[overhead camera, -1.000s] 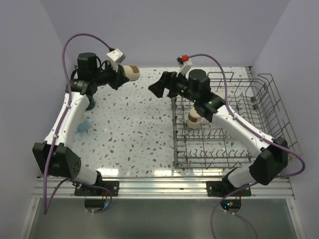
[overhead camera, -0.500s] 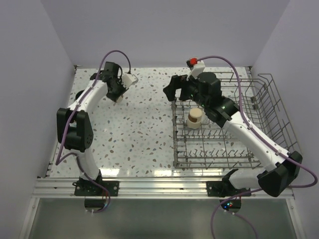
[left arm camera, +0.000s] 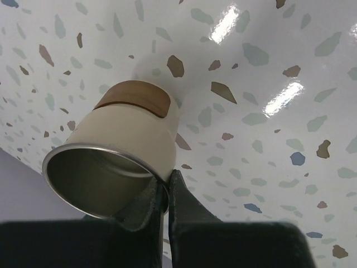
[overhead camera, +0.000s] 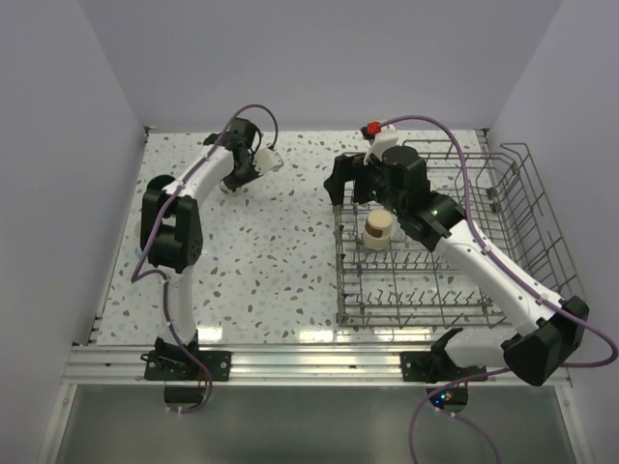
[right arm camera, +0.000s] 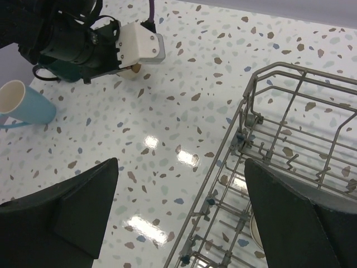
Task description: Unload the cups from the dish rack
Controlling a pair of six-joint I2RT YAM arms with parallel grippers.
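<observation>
Two arms show from above. The left gripper (overhead camera: 235,179) reaches to the far-left part of the table (overhead camera: 280,261), and what it holds is hidden from here. The right gripper (overhead camera: 340,180) hovers over the far-left corner of the rack (overhead camera: 340,280). One racked tumbler (overhead camera: 378,230) stands among the tines just beside it.

From the left wrist we see the fingers pinching the held tumbler (left arm camera: 134,139) by its rim, one inside and one outside. The cup is tilted, with its brown base low over the table. We cannot tell whether it touches.

From the right wrist we see that gripper (right arm camera: 181,167) spread wide and empty above the rack's corner wire (right arm camera: 241,137). A blue mug (right arm camera: 25,103) sits on the table beyond, near the left gripper. A cream rim shows low in the rack.

We judge the step in hand to be setting the held tumbler down. The next move calls for levelling it until the base sits flat, then parting the fingers and lifting straight off so the rim is not dragged. The right gripper would then need to come down over the racked tumbler between the tines.
</observation>
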